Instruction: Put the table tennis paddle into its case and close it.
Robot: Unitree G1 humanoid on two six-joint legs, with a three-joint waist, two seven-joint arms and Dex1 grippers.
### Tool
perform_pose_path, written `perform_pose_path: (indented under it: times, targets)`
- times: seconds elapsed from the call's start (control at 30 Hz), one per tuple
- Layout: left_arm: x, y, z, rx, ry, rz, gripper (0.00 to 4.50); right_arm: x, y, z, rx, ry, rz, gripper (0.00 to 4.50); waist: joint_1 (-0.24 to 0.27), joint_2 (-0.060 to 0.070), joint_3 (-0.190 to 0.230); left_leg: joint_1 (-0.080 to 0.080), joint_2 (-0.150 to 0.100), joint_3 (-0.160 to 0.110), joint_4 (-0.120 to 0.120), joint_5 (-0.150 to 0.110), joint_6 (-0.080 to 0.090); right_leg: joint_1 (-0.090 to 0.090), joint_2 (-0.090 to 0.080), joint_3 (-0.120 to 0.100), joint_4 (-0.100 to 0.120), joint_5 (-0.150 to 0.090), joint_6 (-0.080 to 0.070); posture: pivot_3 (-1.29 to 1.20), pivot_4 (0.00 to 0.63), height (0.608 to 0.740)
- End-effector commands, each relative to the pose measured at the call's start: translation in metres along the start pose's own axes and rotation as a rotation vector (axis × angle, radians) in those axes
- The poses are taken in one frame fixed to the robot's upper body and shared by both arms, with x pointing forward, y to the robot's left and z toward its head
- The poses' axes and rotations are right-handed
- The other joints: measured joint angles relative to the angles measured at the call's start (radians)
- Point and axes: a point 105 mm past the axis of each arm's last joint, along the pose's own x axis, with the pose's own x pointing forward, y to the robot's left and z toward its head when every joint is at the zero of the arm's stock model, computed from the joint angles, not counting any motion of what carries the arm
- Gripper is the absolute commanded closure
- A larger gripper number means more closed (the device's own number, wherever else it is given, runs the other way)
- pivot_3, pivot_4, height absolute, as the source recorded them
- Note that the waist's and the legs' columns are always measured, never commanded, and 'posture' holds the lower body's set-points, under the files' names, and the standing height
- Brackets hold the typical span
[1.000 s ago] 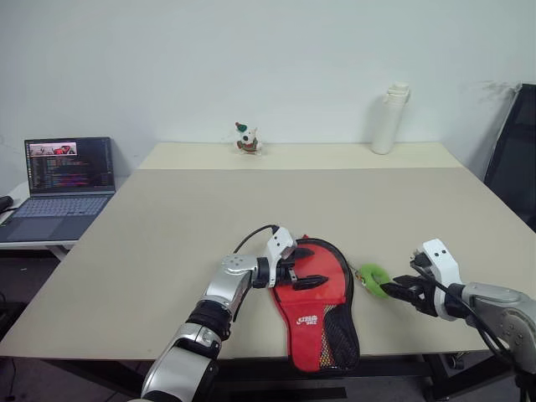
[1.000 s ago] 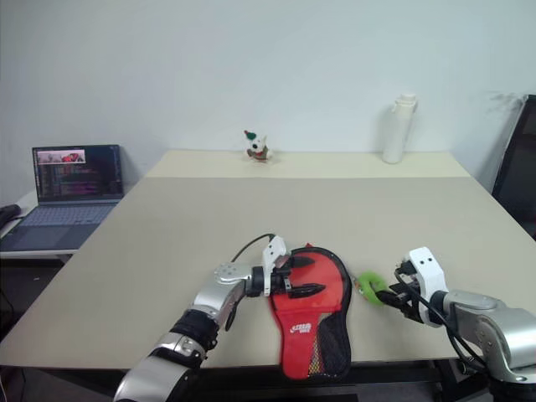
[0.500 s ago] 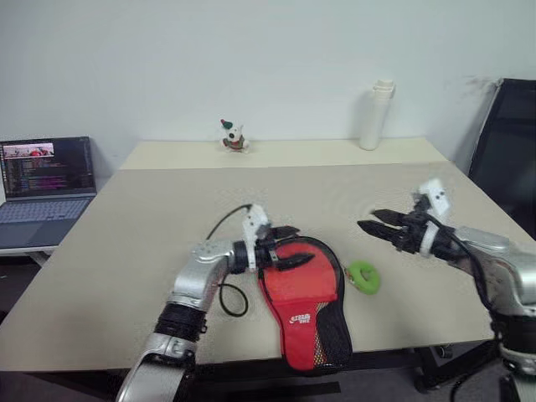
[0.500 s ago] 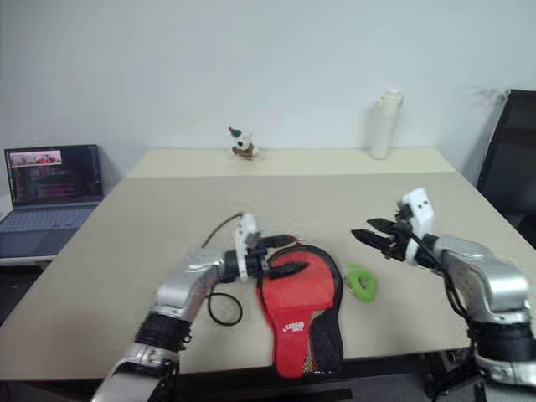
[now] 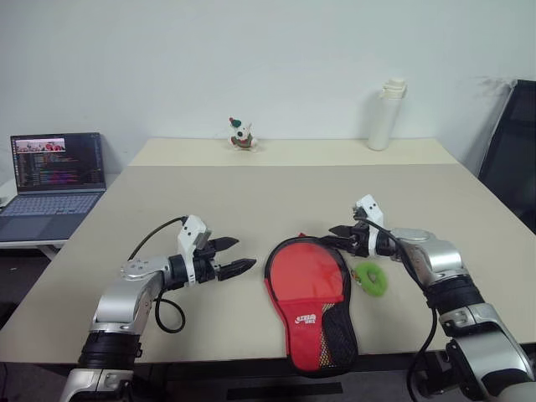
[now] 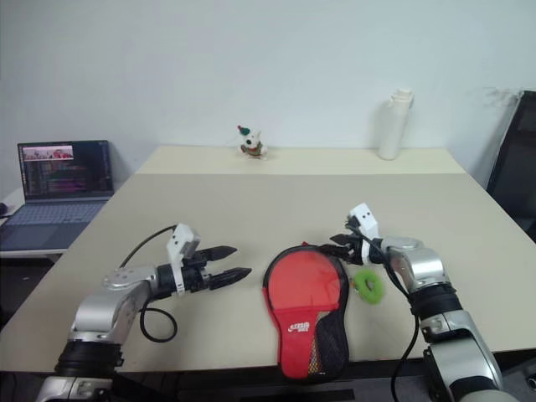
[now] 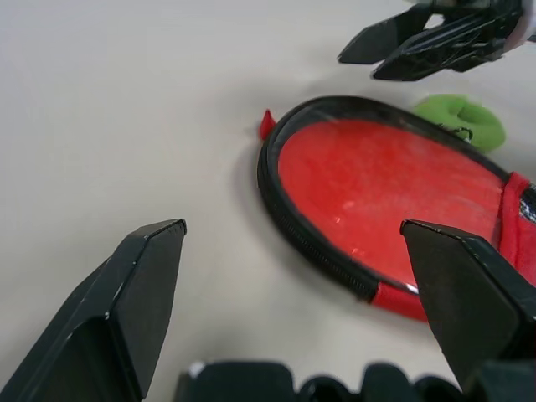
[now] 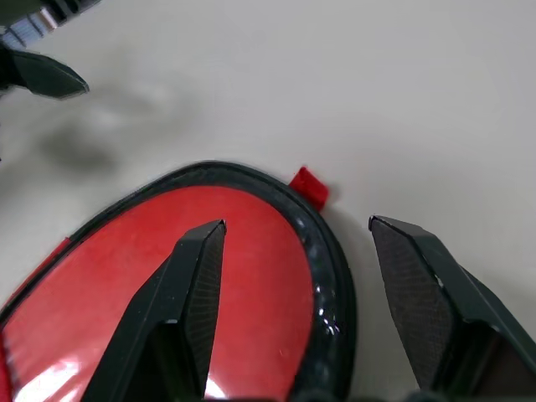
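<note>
Your right gripper (image 5: 339, 236), jaws spread and holding nothing, hovers at the case (image 5: 308, 293) rim, perhaps touching; your left gripper (image 5: 238, 255), wide apart, stands clear of it.

The table tennis paddle (image 5: 306, 270) lay flat inside the case (image 5: 322, 333) near the table's front edge, its round red rubber face turned up and framed by the case's black zipper rim, which ran closed around the head. Toward the front edge the case narrowed into a red panel with a white logo and black mesh (the handle was hidden under it).
</note>
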Motion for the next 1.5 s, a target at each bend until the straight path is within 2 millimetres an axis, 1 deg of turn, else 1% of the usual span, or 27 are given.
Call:
perform_pose_path:
  times: [0.03, 0.17, 0.33, 0.37, 0.4, 0.43, 0.63, 0.67, 0.83, 1.0, 1.13, 1.33, 1.5]
  targets:
    - [-0.001, -0.007, 0.017, 0.049, -0.052, -0.004, 0.00, 0.009, -0.004, 0.004, -0.038, 0.001, -0.009, 1.52, -0.002, 0.000, 0.000, 0.000, 0.000, 0.000, 0.000, 0.000, 0.000, 0.000, 0.000, 0.000, 0.000, 0.000, 0.000, 0.00, 0.150, 0.740]
    - [0.002, -0.009, 0.017, 0.054, -0.052, -0.004, 0.00, 0.018, -0.011, -0.010, -0.009, 0.030, -0.035, 1.52, -0.003, 0.000, 0.000, 0.001, 0.001, 0.000, 0.000, 0.000, 0.000, 0.000, 0.001, 0.000, 0.001, 0.000, -0.001, 0.00, 0.150, 0.740]
    - [0.004, -0.010, 0.020, 0.063, -0.053, -0.011, 0.00, 0.025, -0.013, -0.014, 0.011, 0.019, -0.055, 1.52, -0.006, 0.000, 0.000, 0.001, 0.001, 0.000, 0.000, 0.000, 0.000, 0.000, 0.001, 0.000, 0.001, 0.000, -0.001, 0.00, 0.150, 0.740]
    - [0.004, -0.010, 0.021, 0.064, -0.053, -0.013, 0.00, 0.027, -0.013, -0.013, 0.019, 0.006, -0.062, 1.89, -0.006, 0.000, 0.000, 0.001, 0.001, 0.000, 0.000, 0.000, 0.000, 0.000, 0.001, 0.000, 0.001, 0.000, -0.001, 0.00, 0.150, 0.740]
    - [0.004, -0.010, 0.021, 0.065, -0.052, -0.014, 0.00, 0.029, -0.013, -0.012, 0.025, -0.002, -0.069, 2.08, -0.006, 0.000, 0.000, 0.001, 0.001, 0.000, 0.000, 0.000, 0.000, 0.000, 0.001, 0.000, 0.002, 0.000, -0.001, 0.00, 0.150, 0.740]
    - [0.004, -0.010, 0.021, 0.065, -0.052, -0.014, 0.00, 0.030, -0.013, -0.011, 0.028, -0.006, -0.076, 2.43, -0.006, 0.000, 0.000, 0.002, 0.001, 0.000, 0.000, 0.000, 0.000, 0.000, 0.001, 0.000, 0.002, 0.000, -0.001, 0.00, 0.150, 0.740]
    - [0.007, -0.012, 0.021, 0.070, -0.049, -0.022, 0.00, 0.031, -0.018, -0.015, 0.011, -0.001, -0.129, 4.32, -0.006, 0.000, 0.000, 0.002, 0.001, 0.000, 0.000, 0.000, 0.000, 0.001, 0.001, 0.000, 0.002, 0.001, -0.001, 0.00, 0.150, 0.740]
    - [0.007, -0.012, 0.021, 0.070, -0.049, -0.024, 0.00, 0.032, -0.018, -0.015, 0.009, -0.002, -0.133, 4.46, -0.006, 0.000, 0.000, 0.002, 0.001, 0.000, 0.000, 0.000, 0.000, 0.001, 0.001, 0.000, 0.002, 0.001, -0.001, 0.00, 0.150, 0.740]
    - [0.010, -0.013, 0.022, 0.072, -0.050, -0.034, 0.00, 0.032, -0.020, -0.009, 0.010, -0.038, -0.164, 4.46, -0.006, 0.000, 0.000, 0.003, 0.001, 0.000, 0.001, 0.000, 0.000, 0.001, 0.001, 0.000, 0.003, 0.001, -0.001, 0.00, 0.150, 0.740]
    - [0.013, -0.013, 0.024, 0.076, -0.050, -0.043, 0.00, 0.028, -0.028, 0.004, 0.019, -0.089, -0.234, 4.46, -0.006, 0.000, 0.000, 0.003, 0.001, 0.000, 0.001, 0.000, 0.000, 0.001, 0.001, 0.000, 0.004, 0.001, -0.002, 0.00, 0.150, 0.740]
    - [0.016, -0.014, 0.025, 0.079, -0.050, -0.052, 0.00, 0.025, -0.034, 0.008, 0.022, -0.105, -0.274, 4.46, -0.006, 0.000, 0.000, 0.002, 0.001, 0.000, 0.001, 0.000, 0.000, 0.001, 0.001, 0.000, 0.003, 0.001, -0.002, 0.00, 0.150, 0.740]
    - [0.018, -0.015, 0.024, 0.082, -0.048, -0.058, 0.00, 0.026, -0.031, 0.011, 0.012, -0.114, -0.247, 4.46, -0.005, 0.000, 0.000, 0.002, 0.001, 0.000, 0.001, 0.000, 0.000, 0.001, 0.001, 0.000, 0.002, 0.001, -0.002, 0.00, 0.150, 0.740]
    - [0.022, -0.018, 0.024, 0.086, -0.048, -0.078, 0.00, 0.031, -0.021, 0.009, -0.003, -0.091, -0.188, 4.46, -0.005, 0.000, 0.000, 0.002, 0.001, 0.000, 0.000, 0.000, 0.000, 0.001, 0.001, 0.000, 0.002, 0.001, -0.002, 0.00, 0.150, 0.740]
